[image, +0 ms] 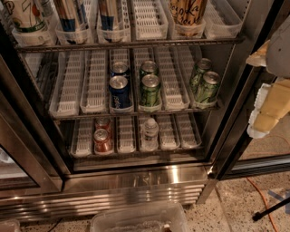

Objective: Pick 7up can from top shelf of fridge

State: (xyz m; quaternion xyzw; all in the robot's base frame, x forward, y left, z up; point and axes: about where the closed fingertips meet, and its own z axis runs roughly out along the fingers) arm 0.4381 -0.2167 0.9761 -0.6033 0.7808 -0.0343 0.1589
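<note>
The 7up can [25, 16], white with green markings, stands at the far left of the top shelf [136, 45] in a clear lane tray; its top is cut off by the picture edge. The fridge [136, 181] is open, showing wire racks and a ribbed steel base. My gripper [267, 108], cream-coloured, hangs at the right edge of the view. It is outside the fridge, beside the dark door frame, far right of the can and lower than it. It holds nothing that I can see.
Blue striped cans [72, 16] and a brown can [188, 11] share the top shelf. Blue cans [120, 88] and dark green cans [149, 86] stand on the middle rack, red cans [103, 138] and a bottle [149, 131] below. A clear bin [140, 219] and an orange cable [263, 199] lie on the floor.
</note>
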